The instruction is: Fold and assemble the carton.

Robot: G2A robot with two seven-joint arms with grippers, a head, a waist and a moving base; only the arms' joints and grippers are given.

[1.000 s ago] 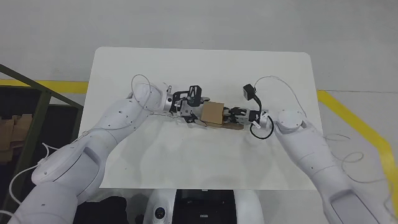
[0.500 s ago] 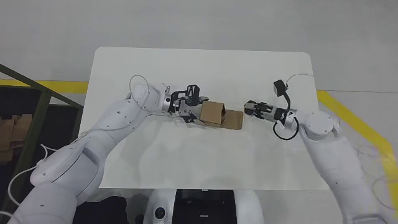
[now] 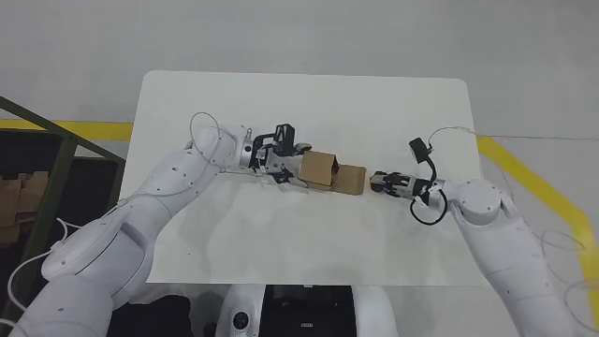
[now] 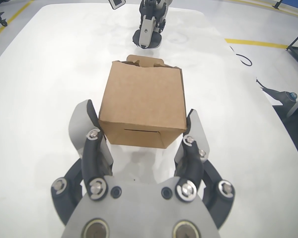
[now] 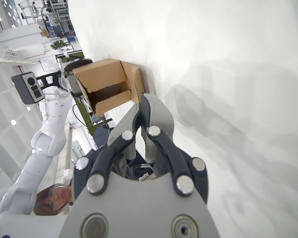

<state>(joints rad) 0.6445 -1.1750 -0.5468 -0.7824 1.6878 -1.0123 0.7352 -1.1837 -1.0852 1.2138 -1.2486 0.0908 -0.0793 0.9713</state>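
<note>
White tabletop [image 3: 299, 103], top view: we see the brown cardboard carton [image 3: 321, 168] lying on its side near centre, left gripper [image 3: 288, 163] at one end, right gripper [image 3: 378, 183] just beside its flat flap. Left wrist: we have the jaws clamped on the carton's closed end, pads [image 4: 95, 120] touching both side walls. Right wrist: fingers [image 5: 150, 107] pressed together, holding nothing, just short of the open end.

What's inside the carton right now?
The carton looks empty through its open end: bare cardboard walls, nothing loose. Its deepest corners are dark and cannot be checked.
</note>
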